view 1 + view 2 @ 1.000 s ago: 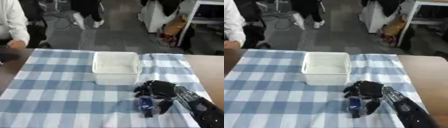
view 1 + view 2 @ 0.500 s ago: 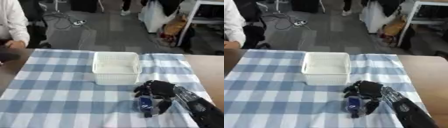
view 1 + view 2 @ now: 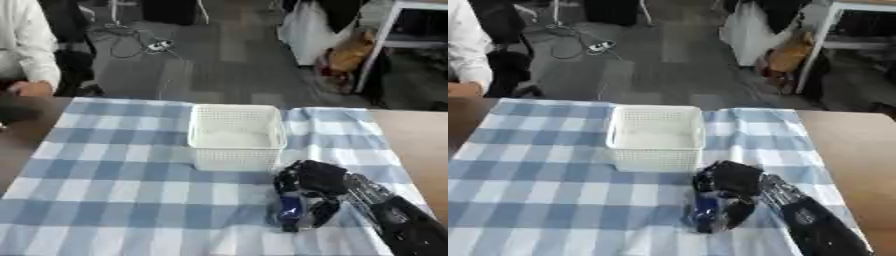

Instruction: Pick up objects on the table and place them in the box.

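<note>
Blue object (image 3: pixel 288 210) under downward-curled right robot hand (image 3: pixel 313 181)

Office or lab workroom: grey carpeted floor (image 3: pixel 210 60) with loose black cables (image 3: pixel 131 42), white desk frame (image 3: pixel 385 35), blue-and-white checked tablecloth (image 3: pixel 114 180).

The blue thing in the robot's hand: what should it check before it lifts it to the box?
1. Fingers curled round the blue thing: ok, the right hand wraps it.
2. Blue thing clear of the cloth: cannot tell, its lower end looks down at the cloth.
3. Box upright and open on top: ok.
4. Room in the box: ok, nothing shows inside.
5. Way from hand to box clear: ok, the box sits just beyond the hand, nothing between.
6. Left hand out of the way: ok, not in view.
</note>
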You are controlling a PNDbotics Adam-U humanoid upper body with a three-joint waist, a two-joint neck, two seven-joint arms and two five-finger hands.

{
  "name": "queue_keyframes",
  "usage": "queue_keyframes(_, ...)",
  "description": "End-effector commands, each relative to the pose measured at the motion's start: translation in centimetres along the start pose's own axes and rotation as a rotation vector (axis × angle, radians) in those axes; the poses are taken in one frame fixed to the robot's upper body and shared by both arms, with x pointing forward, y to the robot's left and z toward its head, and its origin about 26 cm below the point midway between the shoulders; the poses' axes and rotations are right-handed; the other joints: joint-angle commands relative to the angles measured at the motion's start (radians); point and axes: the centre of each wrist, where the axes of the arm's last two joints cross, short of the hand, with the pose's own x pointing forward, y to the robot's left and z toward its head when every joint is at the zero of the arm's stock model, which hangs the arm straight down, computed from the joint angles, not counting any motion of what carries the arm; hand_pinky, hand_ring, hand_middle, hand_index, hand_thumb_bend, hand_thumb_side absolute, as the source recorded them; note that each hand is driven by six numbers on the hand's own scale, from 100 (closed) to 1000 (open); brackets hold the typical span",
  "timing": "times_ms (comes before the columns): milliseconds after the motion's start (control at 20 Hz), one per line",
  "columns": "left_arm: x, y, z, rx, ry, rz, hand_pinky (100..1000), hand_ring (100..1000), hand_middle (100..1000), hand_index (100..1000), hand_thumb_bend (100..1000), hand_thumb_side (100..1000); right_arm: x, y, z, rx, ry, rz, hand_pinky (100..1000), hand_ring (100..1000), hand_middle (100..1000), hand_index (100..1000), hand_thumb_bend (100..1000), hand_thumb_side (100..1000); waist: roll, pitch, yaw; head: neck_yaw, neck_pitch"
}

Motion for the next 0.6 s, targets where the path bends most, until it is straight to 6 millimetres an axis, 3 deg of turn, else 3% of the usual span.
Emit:
queue_keyframes(50,0.58,0.03,-0.51,-0.003,-0.029,0.006,714,584,932,726,100,792,-0.52,-0.66,0.45,-0.067,-0.023,0.007,100,224,372,427,466,918,0.001,-0.012,0.000,0.010,-0.014)
queue_keyframes(250,0.59,0.02,-0.52,-0.004,-0.029,0.006,714,585,932,726,100,792,-0.53,-0.62,0.55,-0.110,-0.020,0.006,100,108,231,348,430,869,0.002,-0.011,0.000,0.010,-0.014)
queue_keyframes(450,0.59,0.02,-0.52,-0.005,-0.030,0.006,714,585,932,726,100,791,-0.42,-0.64,0.51,-0.167,-0.025,0.008,100,100,117,243,357,844,0.002,-0.011,0.000,0.011,-0.014)
queue_keyframes(600,0.59,0.02,-0.52,-0.006,-0.030,0.006,714,585,932,726,100,791,-0.31,-0.79,0.36,-0.223,-0.035,0.013,100,100,100,186,312,852,0.002,-0.011,0.000,0.011,-0.015)
